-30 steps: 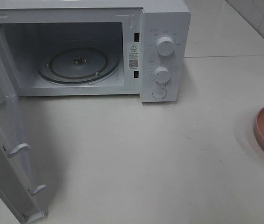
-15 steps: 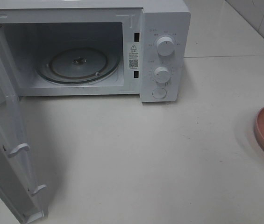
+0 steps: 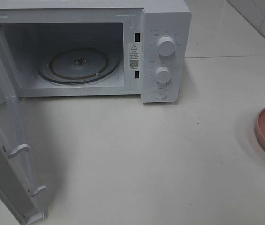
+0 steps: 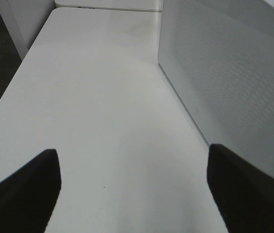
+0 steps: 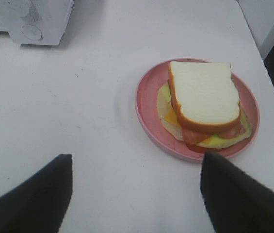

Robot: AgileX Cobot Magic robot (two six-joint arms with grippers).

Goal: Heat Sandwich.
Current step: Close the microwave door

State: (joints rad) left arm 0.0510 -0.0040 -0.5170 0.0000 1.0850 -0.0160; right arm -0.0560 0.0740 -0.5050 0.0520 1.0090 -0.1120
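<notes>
Microwave (image 3: 165, 51): white, at the rear left of the table (image 3: 146, 159). Door (image 3: 5, 154) swung fully open toward the front left; cavity unlit, with a round glass turntable (image 3: 78, 63) lying bare inside. Control panel on the microwave's right side carries an upper knob (image 3: 166, 45), a lower knob (image 3: 162, 74) and a round button (image 3: 160, 93) below them.

Sandwich (image 5: 203, 99): white bread slice on top, with orange, red and pale green filling showing at the edges. It rests on a round pink plate (image 5: 149, 114) at the far right edge of the table, well apart from the microwave. In the exterior high view only a sliver of it shows, cut by the picture's edge.

Left gripper (image 4: 134, 189): spread wide, nothing between its dark fingers (image 4: 25, 189). It hangs over bare table beside the outer face of the open door, whose perforated panel shows in the left wrist view.

Right gripper (image 5: 137, 194): spread wide, holding nothing. It hangs above the table near the plate, clear of both plate and sandwich.
</notes>
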